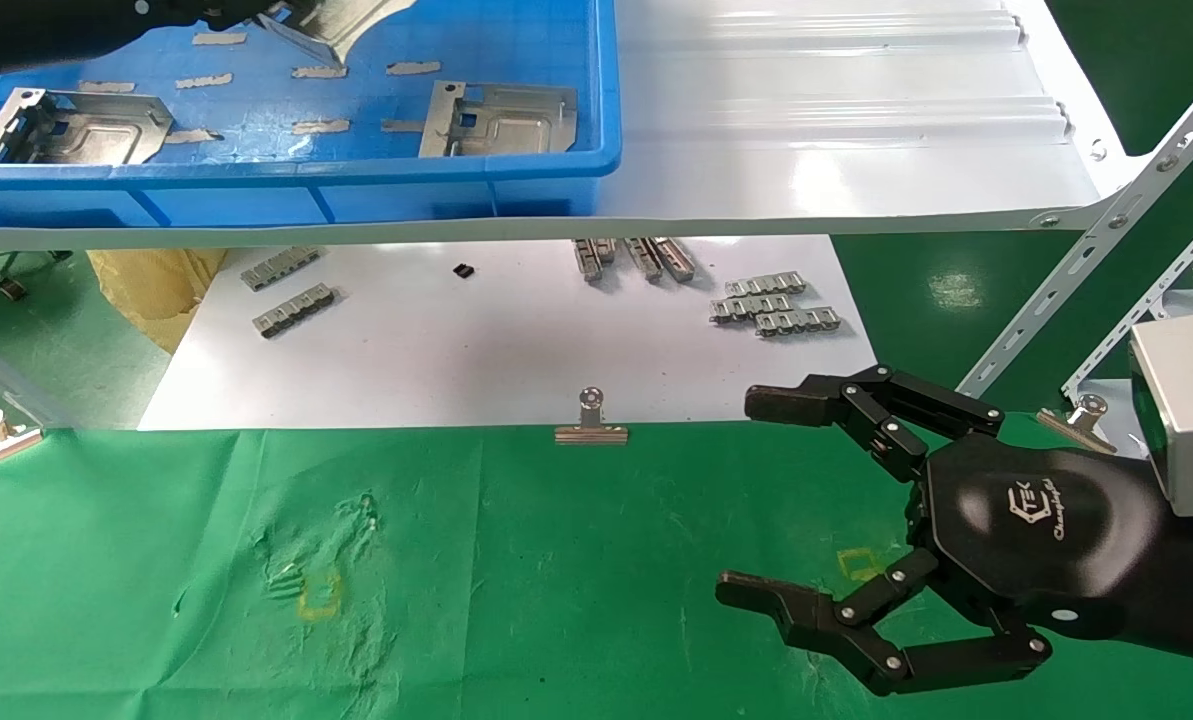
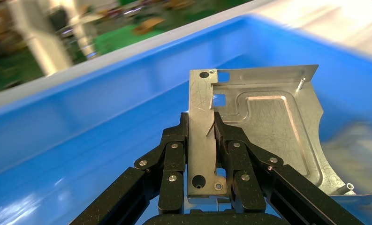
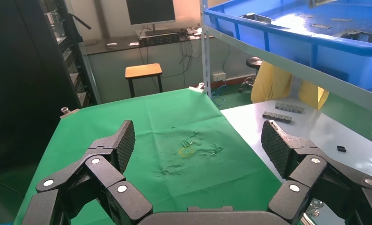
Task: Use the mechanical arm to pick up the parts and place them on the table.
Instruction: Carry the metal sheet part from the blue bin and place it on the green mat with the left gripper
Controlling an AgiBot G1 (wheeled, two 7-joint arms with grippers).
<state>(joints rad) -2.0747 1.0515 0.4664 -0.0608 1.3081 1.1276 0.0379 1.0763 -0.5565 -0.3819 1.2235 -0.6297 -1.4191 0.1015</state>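
My left gripper (image 2: 201, 123) is shut on the raised edge of a silver stamped part (image 2: 263, 126) and holds it over the blue bin (image 2: 80, 122). In the head view only a corner of that held part (image 1: 331, 22) shows at the top edge, over the bin (image 1: 356, 185). Two more parts lie in the bin, one at the left (image 1: 71, 125) and one at the right (image 1: 501, 118). My right gripper (image 1: 766, 500) is open and empty, hovering over the green cloth table (image 1: 506, 580) at the right; it also shows in the right wrist view (image 3: 198, 145).
The bin stands on a white shelf (image 1: 856, 150) above a white sheet (image 1: 476, 350) with small ribbed grey strips (image 1: 774, 303). A silver binder clip (image 1: 590, 420) holds the cloth's far edge. Yellow square outlines (image 1: 318, 592) mark the wrinkled cloth. A perforated shelf strut (image 1: 1096, 240) stands at the right.
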